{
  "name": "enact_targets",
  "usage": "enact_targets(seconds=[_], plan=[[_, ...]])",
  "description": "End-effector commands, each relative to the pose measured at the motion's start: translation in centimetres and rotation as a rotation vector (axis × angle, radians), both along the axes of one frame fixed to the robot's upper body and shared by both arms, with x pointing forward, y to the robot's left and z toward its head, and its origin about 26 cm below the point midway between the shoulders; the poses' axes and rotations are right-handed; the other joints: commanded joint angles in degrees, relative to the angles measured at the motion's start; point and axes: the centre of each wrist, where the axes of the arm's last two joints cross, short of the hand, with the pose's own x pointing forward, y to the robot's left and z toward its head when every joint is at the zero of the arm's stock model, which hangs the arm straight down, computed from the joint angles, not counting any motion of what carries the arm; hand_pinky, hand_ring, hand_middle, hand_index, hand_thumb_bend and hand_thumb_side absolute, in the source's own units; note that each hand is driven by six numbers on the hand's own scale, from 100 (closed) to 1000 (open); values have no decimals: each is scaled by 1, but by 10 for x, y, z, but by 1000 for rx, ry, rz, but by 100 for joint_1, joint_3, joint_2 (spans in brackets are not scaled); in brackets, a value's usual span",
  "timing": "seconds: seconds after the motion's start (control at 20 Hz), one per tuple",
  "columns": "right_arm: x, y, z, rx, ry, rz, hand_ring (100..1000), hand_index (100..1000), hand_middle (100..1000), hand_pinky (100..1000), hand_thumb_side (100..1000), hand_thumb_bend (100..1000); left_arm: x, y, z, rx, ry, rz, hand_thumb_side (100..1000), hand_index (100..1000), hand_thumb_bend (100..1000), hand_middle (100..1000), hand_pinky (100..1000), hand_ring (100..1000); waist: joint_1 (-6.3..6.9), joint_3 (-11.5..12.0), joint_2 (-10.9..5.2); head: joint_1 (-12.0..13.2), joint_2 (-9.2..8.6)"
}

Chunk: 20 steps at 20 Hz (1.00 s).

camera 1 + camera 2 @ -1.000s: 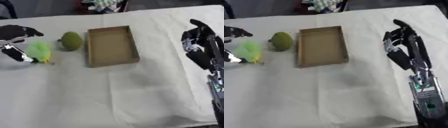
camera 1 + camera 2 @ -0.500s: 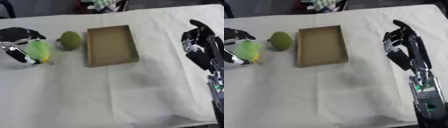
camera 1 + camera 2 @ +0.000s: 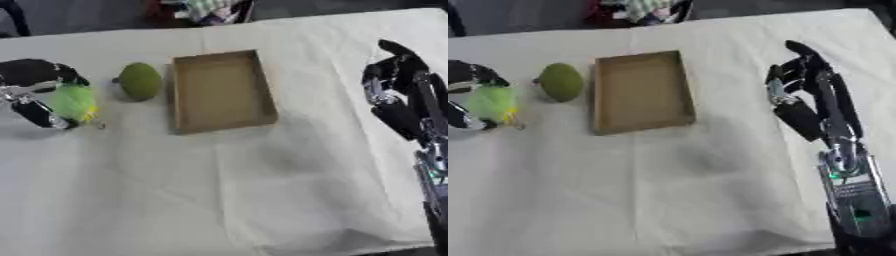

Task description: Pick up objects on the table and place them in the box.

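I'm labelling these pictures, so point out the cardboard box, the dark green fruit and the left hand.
cardboard box (image 3: 219, 90), left eye view, on its bare floor.
dark green fruit (image 3: 140, 81), left eye view, on its middle.
left hand (image 3: 35, 72), left eye view, on its curled upper fingers.

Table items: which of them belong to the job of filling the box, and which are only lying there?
Belong to the job:
- cardboard box, nothing inside
- dark green round fruit, left of the box
- bright green object, left hand curled round it

Only lying about:
- bundle of cloth beyond the far table edge
- right hand, idle
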Motion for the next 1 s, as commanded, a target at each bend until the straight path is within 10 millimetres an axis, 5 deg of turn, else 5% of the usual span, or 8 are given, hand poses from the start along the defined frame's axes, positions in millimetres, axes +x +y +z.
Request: enact_targets(seconds=[0.05, 0.45, 0.55, 0.9, 1.0], plan=[[1, 0, 7, -5, -24, 8, 581, 915, 578, 512, 583, 100, 0, 8, 14, 11, -38, 26, 324, 892, 429, 741, 669, 716, -13, 1, -75, 9, -6], [1, -1, 7, -5, -23, 4, 581, 916, 578, 512, 581, 100, -2, 10, 15, -6, -91, 23, 100, 749, 265, 542, 468, 519, -16, 3, -66, -3, -15], [1, -1, 7, -5, -22, 3, 581, 916, 578, 512, 580, 100, -3, 9, 19, -14, -128, 8, 100, 677, 224, 469, 398, 459, -17, 6, -66, -9, -22], [1, -1, 7, -4, -23, 3, 581, 916, 578, 512, 580, 100, -4, 9, 22, -22, -156, -6, 100, 677, 224, 469, 398, 459, -18, 7, -66, -15, -24], [1, -2, 6, -6, -18, 1, 580, 916, 577, 512, 577, 100, -3, 5, 38, -18, -197, -46, 100, 614, 184, 413, 356, 417, -5, 17, -92, -16, -16]])
